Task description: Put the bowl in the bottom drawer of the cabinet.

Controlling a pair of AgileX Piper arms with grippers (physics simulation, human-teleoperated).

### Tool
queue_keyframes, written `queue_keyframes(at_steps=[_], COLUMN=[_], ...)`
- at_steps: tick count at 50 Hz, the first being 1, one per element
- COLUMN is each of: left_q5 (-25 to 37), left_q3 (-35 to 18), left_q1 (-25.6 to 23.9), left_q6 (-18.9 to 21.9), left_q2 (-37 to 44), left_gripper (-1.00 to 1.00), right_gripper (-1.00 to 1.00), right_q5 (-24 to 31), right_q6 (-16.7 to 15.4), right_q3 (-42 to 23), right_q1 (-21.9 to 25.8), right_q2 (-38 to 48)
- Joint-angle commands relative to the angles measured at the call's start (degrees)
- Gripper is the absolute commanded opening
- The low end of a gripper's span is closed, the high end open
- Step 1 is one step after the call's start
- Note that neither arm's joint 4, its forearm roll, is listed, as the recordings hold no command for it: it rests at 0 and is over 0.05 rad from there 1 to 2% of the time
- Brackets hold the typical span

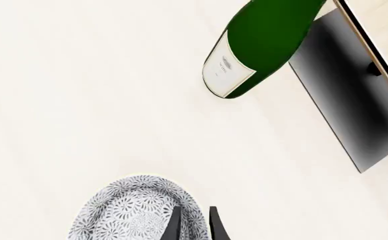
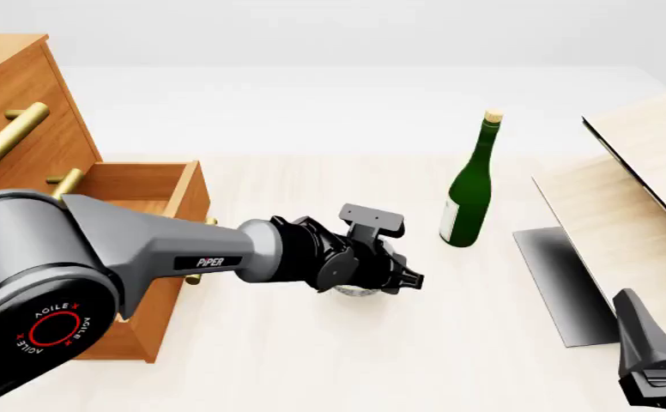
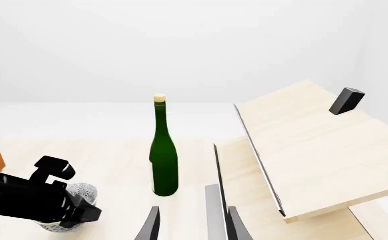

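Note:
The white speckled bowl (image 1: 130, 212) sits on the table, mostly hidden under my left gripper (image 2: 405, 280) in the front view. The left gripper (image 1: 194, 212) looks shut on the bowl's rim, with one finger inside the bowl and one outside. A sliver of the bowl (image 2: 354, 291) shows below the wrist, and it also shows in the right wrist view (image 3: 85, 193). The orange-brown cabinet (image 2: 13, 94) stands at the far left with its bottom drawer (image 2: 190, 193) pulled out. My right gripper (image 3: 194, 225) is open and holds nothing, low at the near right (image 2: 654, 373).
A tall green bottle (image 2: 467, 202) stands upright to the right of the bowl and beyond it. Pale wood panels (image 2: 642, 163) lean at the right, with a dark grey plate (image 2: 556, 279) flat on the table beside them.

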Motion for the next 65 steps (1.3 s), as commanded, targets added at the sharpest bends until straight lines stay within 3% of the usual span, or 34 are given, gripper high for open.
queue_keyframes(at_steps=[1, 32, 65], left_q5=[0.75, 3.3, 3.43], left_q3=[-1.13, -1.93, 0.54], left_q1=[1.18, 4.46, 6.24], left_q6=[1.35, 6.65, 8.02], left_q2=[1.23, -5.15, -12.55], left_gripper=[-1.0, -1.0, -1.0], right_gripper=[1.0, 1.0, 1.0], right_q5=[0.0, 0.0, 0.0], right_q6=[0.0, 0.0, 0.0], right_q3=[0.0, 0.0, 0.0], right_q1=[0.0, 0.0, 0.0], right_q2=[0.0, 0.0, 0.0])
